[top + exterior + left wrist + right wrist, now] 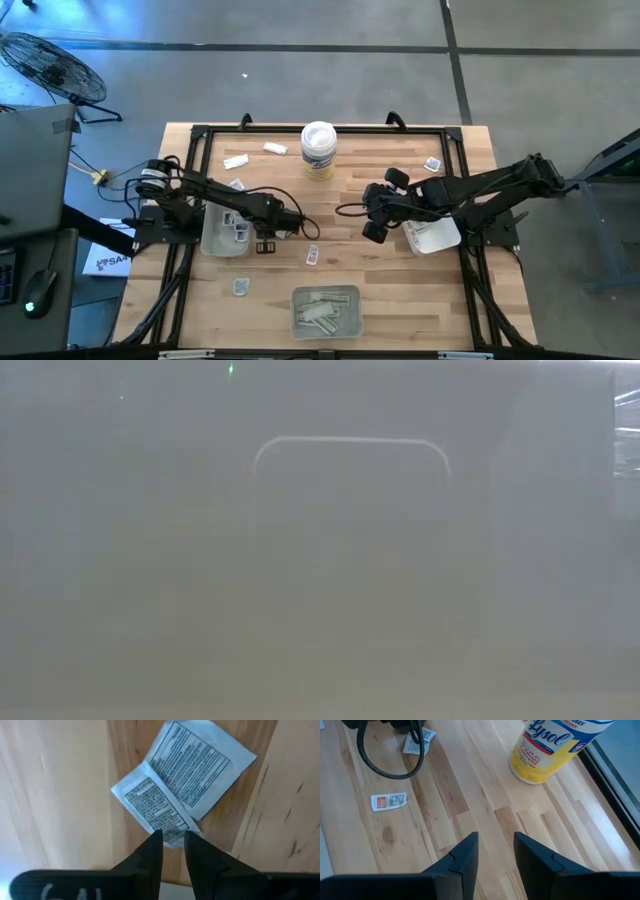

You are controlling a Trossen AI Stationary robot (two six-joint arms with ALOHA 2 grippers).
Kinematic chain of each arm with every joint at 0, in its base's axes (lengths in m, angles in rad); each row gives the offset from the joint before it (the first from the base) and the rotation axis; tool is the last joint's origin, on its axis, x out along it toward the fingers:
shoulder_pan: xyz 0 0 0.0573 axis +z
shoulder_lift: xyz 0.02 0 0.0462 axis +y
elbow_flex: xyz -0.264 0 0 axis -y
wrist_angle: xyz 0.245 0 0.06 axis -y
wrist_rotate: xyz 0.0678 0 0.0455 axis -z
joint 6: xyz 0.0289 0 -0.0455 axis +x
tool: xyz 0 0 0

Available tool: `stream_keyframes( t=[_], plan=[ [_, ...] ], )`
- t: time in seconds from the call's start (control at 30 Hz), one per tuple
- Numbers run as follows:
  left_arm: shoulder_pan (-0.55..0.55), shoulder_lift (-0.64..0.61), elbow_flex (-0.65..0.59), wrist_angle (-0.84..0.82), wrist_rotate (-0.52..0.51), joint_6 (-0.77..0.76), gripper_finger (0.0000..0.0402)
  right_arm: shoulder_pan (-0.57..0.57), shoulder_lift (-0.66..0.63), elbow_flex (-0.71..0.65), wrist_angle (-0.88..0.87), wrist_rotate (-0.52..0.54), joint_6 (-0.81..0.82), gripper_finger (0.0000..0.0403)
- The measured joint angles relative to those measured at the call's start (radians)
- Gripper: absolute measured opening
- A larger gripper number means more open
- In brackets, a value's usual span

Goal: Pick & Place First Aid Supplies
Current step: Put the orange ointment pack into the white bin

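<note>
Left wrist view shows the left tool (173,842) with its two dark, wedge-shaped fingers drawn close together, a narrow slot between them, their tips just over the lower edge of a flat white packet (182,780). The packet is a thin, paper-like pair of squares joined along a crease, covered in fine blue print, lying flat on the pale, straight-grained wood of the desk (55,795).

From the high view, that tool (297,222) sits near the middle of the slatted butcher-block desk, just beside a translucent grey rectangular tray (222,232) under the left arm. The right tool (374,212) hangs over the desk's centre-right, near a second tray (432,236). Its blunt fingers stand apart with bare wood showing between them, and they hold nothing. A third tray (325,311) with pale strip wrappers inside rests at the near edge. A white cylindrical tub (318,149) with a yellowish label stands upright toward the far edge.

Loose packets lie scattered: two small white ones (236,161) at the far left, one (432,164) at the far right, one (312,256) between the arms and one (240,287) nearer the front. In the right wrist view a small red-printed packet (389,801) lies flat near a looping black cable (390,755).

Low view is a uniform grey blur; nothing can be made out.
</note>
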Motion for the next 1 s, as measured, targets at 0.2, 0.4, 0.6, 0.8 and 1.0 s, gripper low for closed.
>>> stream_keyframes(
  t=[0.2, 0.4, 0.6, 0.8, 1.0],
  plan=[
    [0.000, 0.007, -0.018, 0.030, -0.002, 0.024, 0.0076, 0.000, 0.000, 0.000, 0.002, 0.000, 0.000, 0.0119],
    [0.000, 0.008, -0.001, 0.138, 0.048, 0.081, 0.0076, 0.000, 0.000, 0.000, 0.020, 0.000, -0.014, 0.0118],
    [0.000, 0.011, -0.002, 0.311, 0.206, 0.178, 0.0076, 0.000, 0.000, 0.000, 0.030, -0.003, -0.018, 0.0118],
    [0.000, 0.011, 0.031, 0.298, 0.178, 0.190, 0.0076, 0.000, 0.000, 0.000, 0.030, -0.004, -0.021, 0.0118],
    [-0.001, 0.003, 0.107, 0.151, 0.169, 0.179, 0.0076, 0.000, 0.000, 0.000, 0.030, -0.002, -0.045, 0.0119]
  ],
)
